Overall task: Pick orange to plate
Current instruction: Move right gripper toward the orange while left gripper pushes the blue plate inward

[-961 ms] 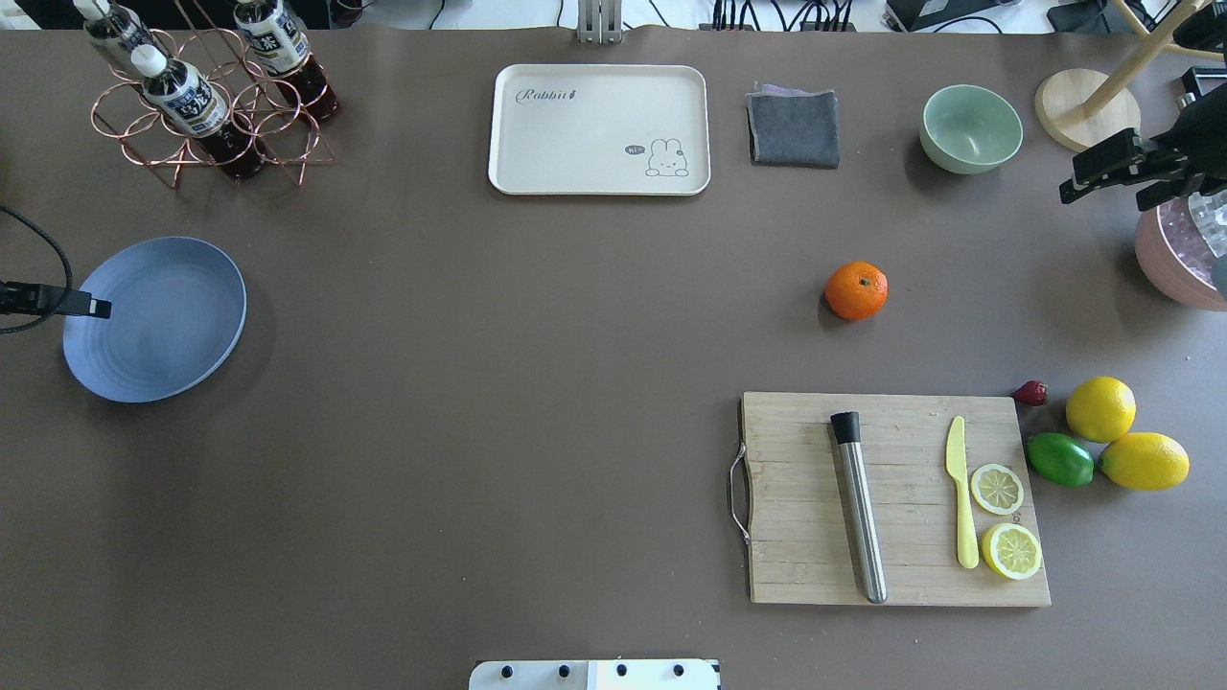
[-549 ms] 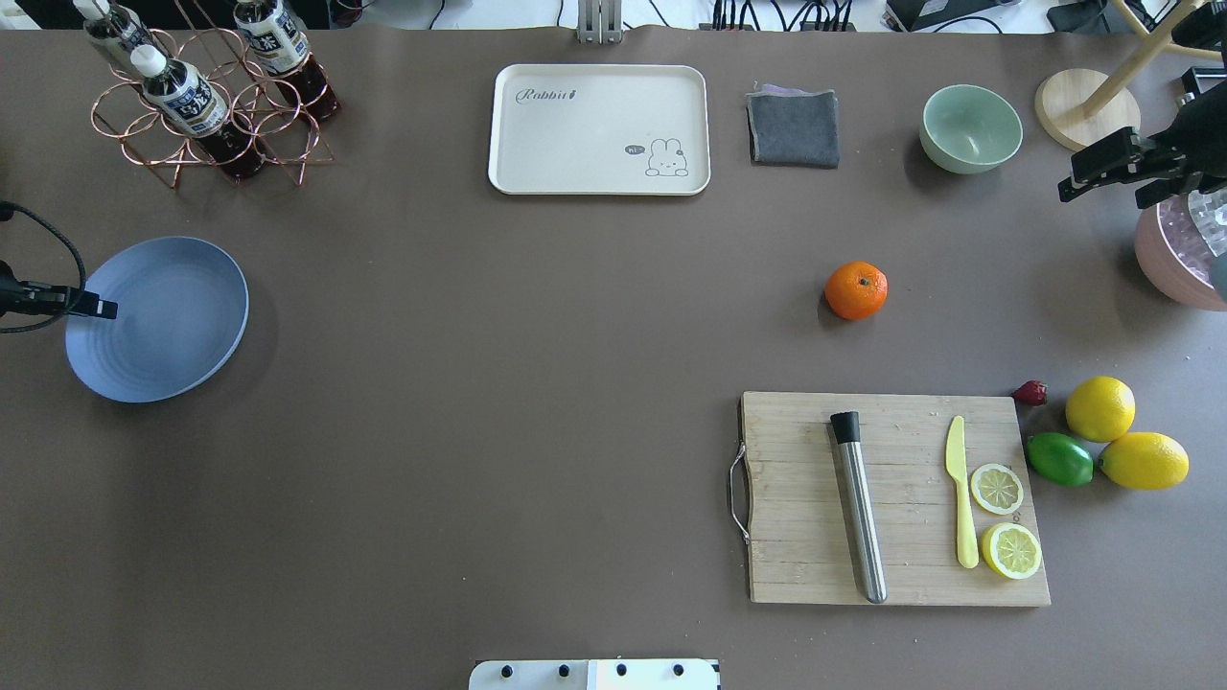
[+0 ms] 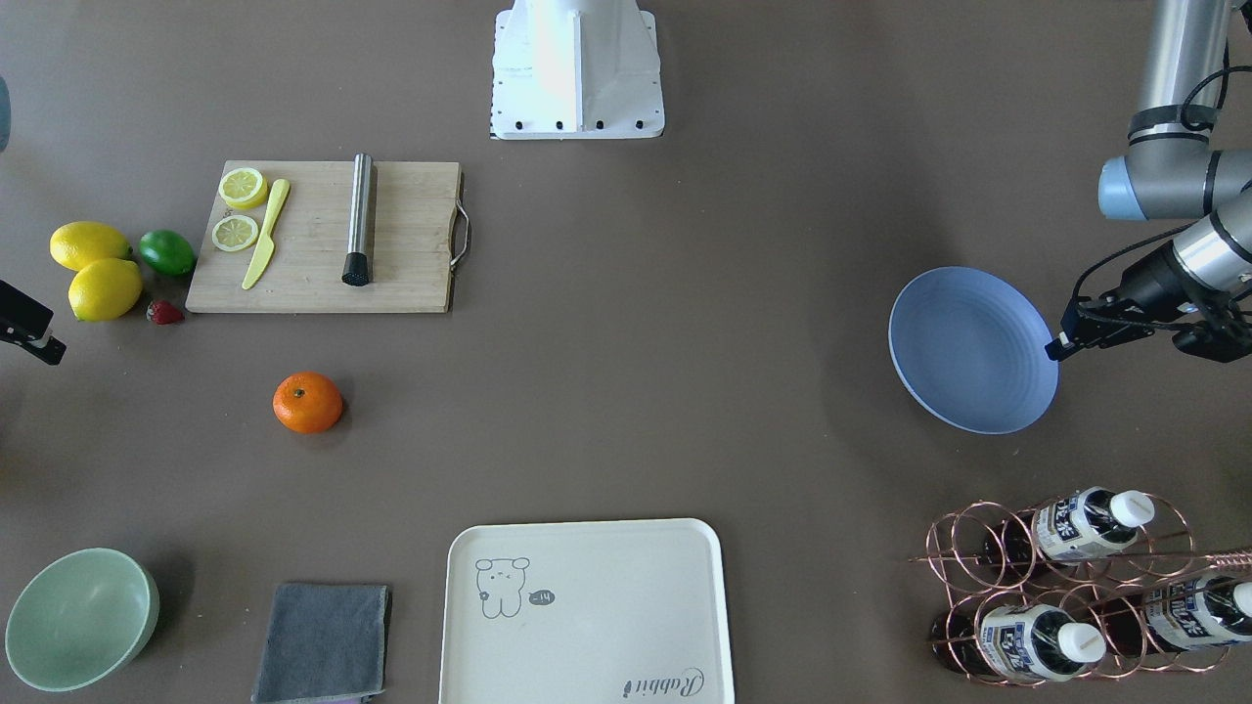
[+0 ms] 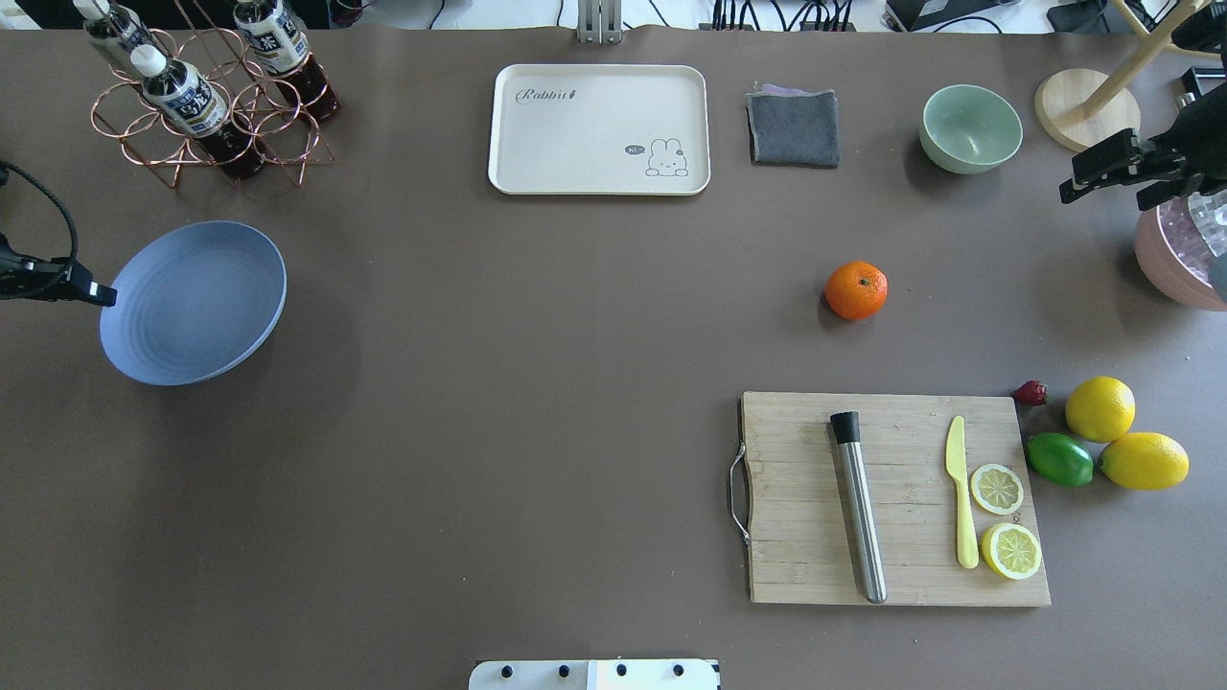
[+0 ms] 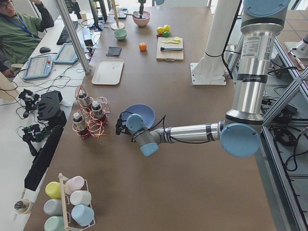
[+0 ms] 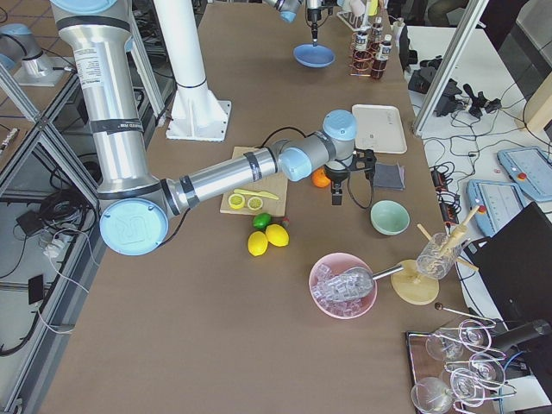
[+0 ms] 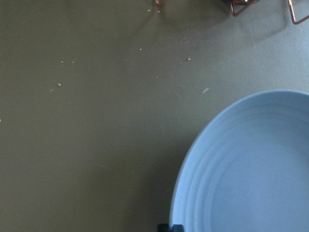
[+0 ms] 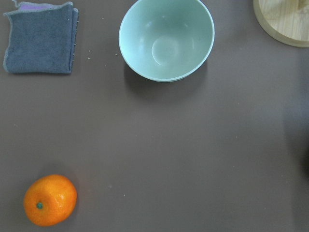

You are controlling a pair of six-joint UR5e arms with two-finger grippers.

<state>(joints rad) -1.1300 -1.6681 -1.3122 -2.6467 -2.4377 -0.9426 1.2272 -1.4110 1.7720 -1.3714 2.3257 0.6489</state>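
A brown table point(image 4: 537, 383) fills the scene. The orange point(image 4: 856, 289) sits on it in the right half, beyond the board point(image 4: 800, 546) and nearer than the cloth point(image 4: 793, 127) and bowl point(image 4: 970, 127), touching nothing. The plate point(image 4: 192, 302) is far off at the left, close to the bottle rack point(image 4: 206, 115). The left gripper point(image 4: 101, 295) is narrow, pinching the plate's left rim. The right gripper point(image 4: 1102, 195) hangs at the right edge, beside the bowl, its fingers spread wide and holding nothing, well apart from the orange.
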